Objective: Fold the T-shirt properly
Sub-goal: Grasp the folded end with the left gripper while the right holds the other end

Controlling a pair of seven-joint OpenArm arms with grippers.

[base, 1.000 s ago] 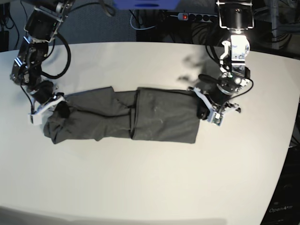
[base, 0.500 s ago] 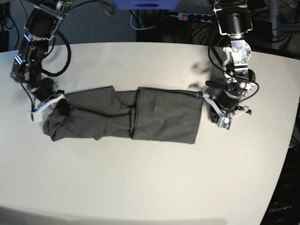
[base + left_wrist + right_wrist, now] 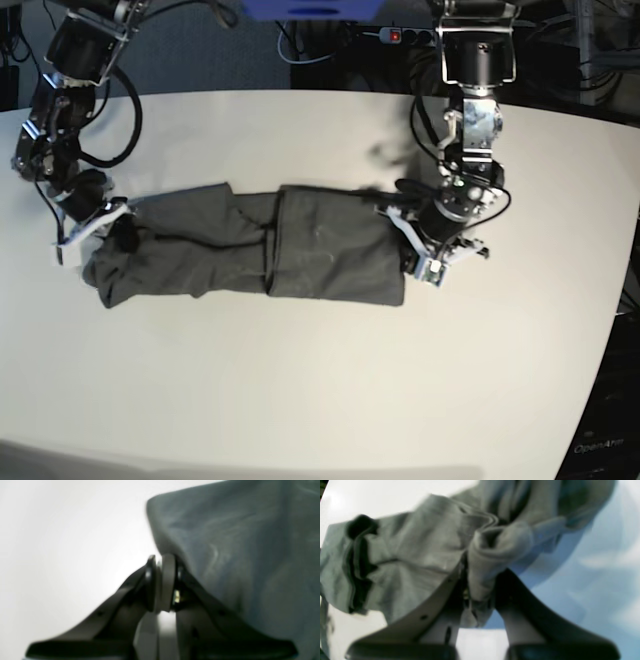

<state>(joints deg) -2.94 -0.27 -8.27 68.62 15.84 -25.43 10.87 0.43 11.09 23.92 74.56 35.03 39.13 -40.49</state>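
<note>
T-shirt (image 3: 250, 255) lies as a long dark grey band across the middle of the white table (image 3: 320, 390), folded lengthwise w/ one layer overlapping near its centre. Right gripper (image 3: 480, 580) sits at the bunched, rumpled end — fingers pinching a thick wad of fabric between them, that end on the base view's left. Left gripper (image 3: 162, 580) is at the opposite end, fingers pressed together, right beside the shirt's edge — whether any cloth is caught between them can't be told.
</note>
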